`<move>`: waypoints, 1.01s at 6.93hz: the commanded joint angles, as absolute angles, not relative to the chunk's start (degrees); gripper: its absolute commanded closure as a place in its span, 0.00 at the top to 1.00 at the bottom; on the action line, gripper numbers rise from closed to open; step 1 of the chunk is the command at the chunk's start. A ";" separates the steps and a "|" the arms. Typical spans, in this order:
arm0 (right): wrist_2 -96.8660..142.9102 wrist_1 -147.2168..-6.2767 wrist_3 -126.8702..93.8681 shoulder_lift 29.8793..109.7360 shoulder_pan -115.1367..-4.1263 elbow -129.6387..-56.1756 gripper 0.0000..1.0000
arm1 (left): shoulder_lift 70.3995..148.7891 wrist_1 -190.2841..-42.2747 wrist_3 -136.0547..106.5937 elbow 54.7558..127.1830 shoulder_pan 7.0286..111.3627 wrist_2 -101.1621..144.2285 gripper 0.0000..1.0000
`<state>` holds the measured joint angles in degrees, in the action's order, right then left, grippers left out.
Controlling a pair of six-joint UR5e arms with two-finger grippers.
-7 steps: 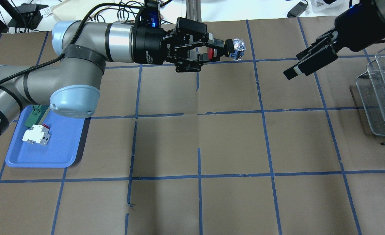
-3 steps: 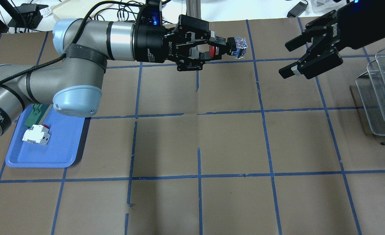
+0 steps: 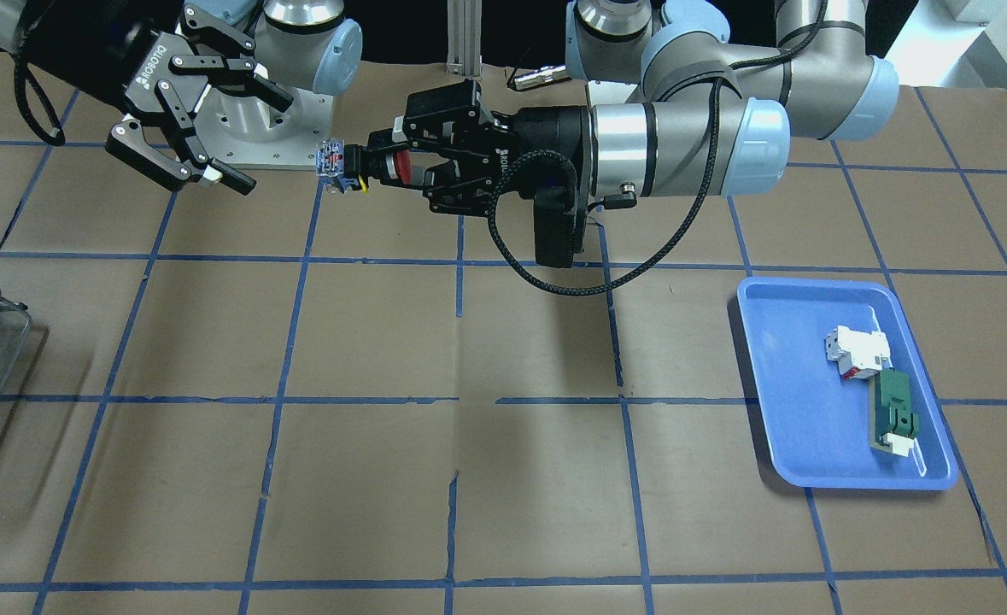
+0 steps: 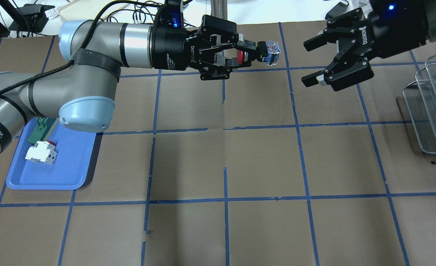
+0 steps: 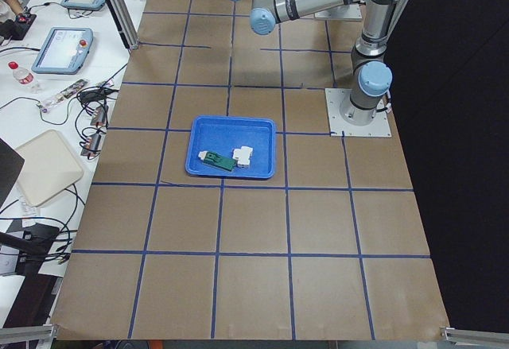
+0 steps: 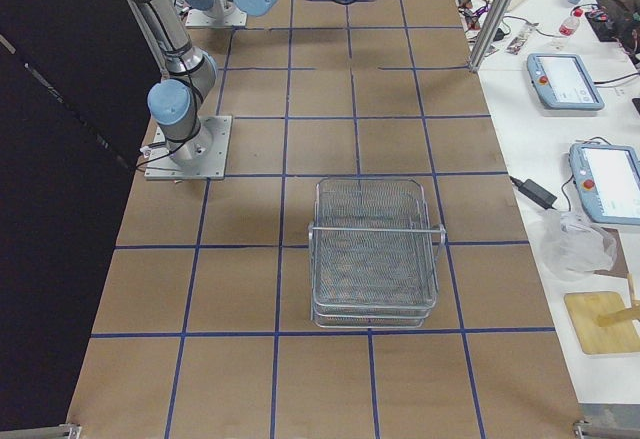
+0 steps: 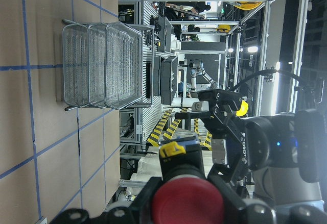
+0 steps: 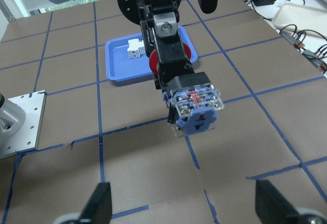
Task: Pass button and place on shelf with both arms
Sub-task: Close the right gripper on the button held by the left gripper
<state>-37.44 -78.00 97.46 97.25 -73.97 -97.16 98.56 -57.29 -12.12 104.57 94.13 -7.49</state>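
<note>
Swinging in from the right over the last second, the right pincer (image 4: 306, 63) is now hanging closer to the button (image 4: 266, 53). It has also turned so that its fingers are facing the button. They are spreading wide and gripping nothing, and a gap is showing between them and the button.

Opposite it, the left pincer (image 4: 249, 54) is clamping the button by its black body. It is holding the button level in the air above the far middle of the worktop (image 4: 262, 162). The red cap is sitting back between the fingers, and the rear block is pointing right, toward the open pincer. From the right wrist that block is showing head-on, lined up between the two spread fingertips.

Behind the grip, the left arm (image 4: 92, 81) is stretching in from the left, its black cable looping over it.

Farther out, a blue tray (image 4: 51, 173) is lying at the left end, carrying a white block (image 4: 40, 152) and a green part (image 4: 40, 127) side by side. At the right end the shelf (image 4: 428, 111) is standing on the worktop, well apart from both pincers.
</note>
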 commanded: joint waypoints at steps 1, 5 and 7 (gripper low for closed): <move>-32.45 -82.49 98.97 94.67 -74.79 -98.00 1.00 | 98.61 -57.22 -12.22 104.50 94.13 -7.56 0.07; -29.98 -82.88 98.61 94.31 -78.75 -98.00 1.00 | 97.83 -57.30 -12.22 104.50 94.13 -7.82 0.08; -28.65 -82.53 96.09 94.57 -78.84 -98.00 1.00 | 98.09 -57.22 -12.22 104.50 94.13 -7.82 0.08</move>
<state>-29.23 -82.62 97.94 94.41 -78.72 -98.00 98.04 -57.24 -12.25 104.50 94.13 -7.79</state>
